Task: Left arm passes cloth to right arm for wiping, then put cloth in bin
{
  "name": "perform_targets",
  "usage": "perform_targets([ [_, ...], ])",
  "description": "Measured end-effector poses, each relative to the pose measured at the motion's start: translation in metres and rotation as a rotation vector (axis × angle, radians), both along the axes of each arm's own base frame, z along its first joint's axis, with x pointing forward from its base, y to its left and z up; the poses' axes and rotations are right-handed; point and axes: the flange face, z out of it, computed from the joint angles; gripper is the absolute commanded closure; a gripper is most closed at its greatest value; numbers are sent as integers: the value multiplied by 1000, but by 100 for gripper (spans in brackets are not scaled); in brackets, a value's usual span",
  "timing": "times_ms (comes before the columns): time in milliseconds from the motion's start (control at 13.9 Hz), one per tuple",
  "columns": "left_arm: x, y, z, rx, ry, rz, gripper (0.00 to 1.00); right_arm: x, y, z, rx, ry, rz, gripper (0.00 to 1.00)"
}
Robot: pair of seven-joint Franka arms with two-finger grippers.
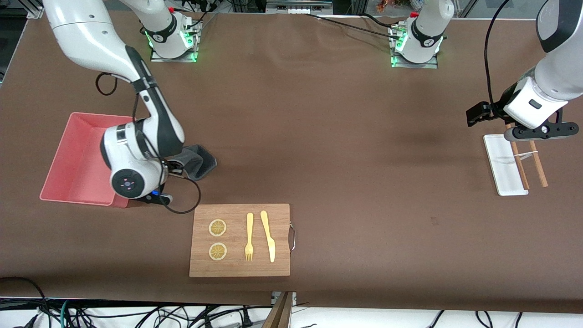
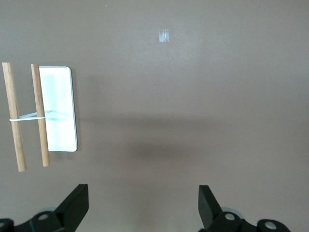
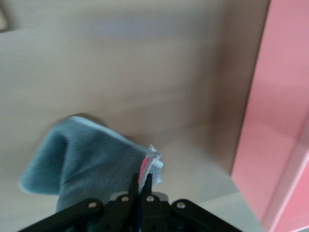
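My right gripper (image 1: 172, 169) is low over the table beside the salmon-pink bin (image 1: 77, 155), at the bin's wall that faces the table's middle. It is shut on one edge of the dark-grey cloth (image 1: 200, 161). In the right wrist view the fingers (image 3: 143, 181) pinch the cloth's edge, the rest of the cloth (image 3: 82, 164) trails from them, and the bin's wall (image 3: 280, 121) stands close by. My left gripper (image 1: 476, 115) is open and empty above the table by the white tray; the left wrist view shows its jaws wide apart (image 2: 143, 203) over bare table.
A wooden board (image 1: 240, 240) with two lemon slices, a yellow fork (image 1: 249, 237) and a yellow knife (image 1: 268, 236) lies nearer the front camera than the cloth. A white tray (image 1: 501, 166) with wooden chopsticks (image 1: 530, 159) lies at the left arm's end.
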Motion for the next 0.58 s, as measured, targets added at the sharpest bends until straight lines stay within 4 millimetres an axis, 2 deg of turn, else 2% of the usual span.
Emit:
perform_targets([
  [288,2,2,-2,-1,6,3,0,-15,73,-5,-15,-81,-126,100],
  [575,6,6,-8,-2,15,9,0,-56,177,-3,10,-122,-255,100],
])
